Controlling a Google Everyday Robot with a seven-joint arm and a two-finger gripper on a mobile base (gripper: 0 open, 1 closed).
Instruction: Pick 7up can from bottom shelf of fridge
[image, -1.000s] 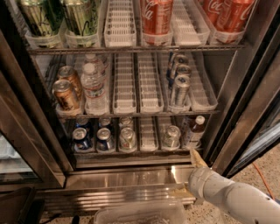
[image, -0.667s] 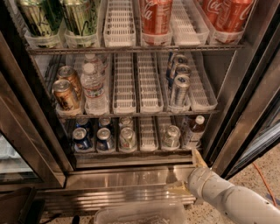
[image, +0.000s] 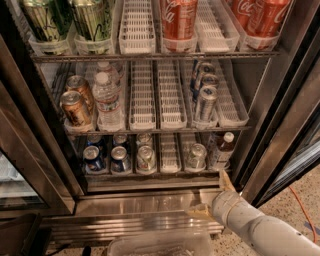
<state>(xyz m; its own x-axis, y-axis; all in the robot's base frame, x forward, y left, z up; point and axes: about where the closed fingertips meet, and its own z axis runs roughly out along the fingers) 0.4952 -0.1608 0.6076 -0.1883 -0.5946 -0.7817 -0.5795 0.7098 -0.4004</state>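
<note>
The fridge (image: 150, 200) stands open. Its bottom shelf (image: 150, 175) holds white lane trays with a row of cans. The 7up can (image: 196, 156), pale silvery green with a silver lid, stands upright at the front of a right-hand lane. A similar silvery can (image: 146, 157) stands two lanes to its left. My gripper (image: 212, 196) is on a white arm coming in from the lower right. It sits below and just right of the 7up can, in front of the shelf's front lip. Its tan fingers (image: 225, 180) are spread apart and hold nothing.
Two blue cans (image: 94, 158) stand at the shelf's left and a small dark bottle (image: 221, 150) at its right. The rack above holds copper cans (image: 75, 107), a water bottle (image: 107, 100) and slim silver-blue cans (image: 205, 102). A clear plastic bin (image: 160, 244) sits below. The door frame (image: 280, 125) is close on the right.
The gripper has stayed almost in place in front of the base panel, edging only slightly left. The cans have not moved.
</note>
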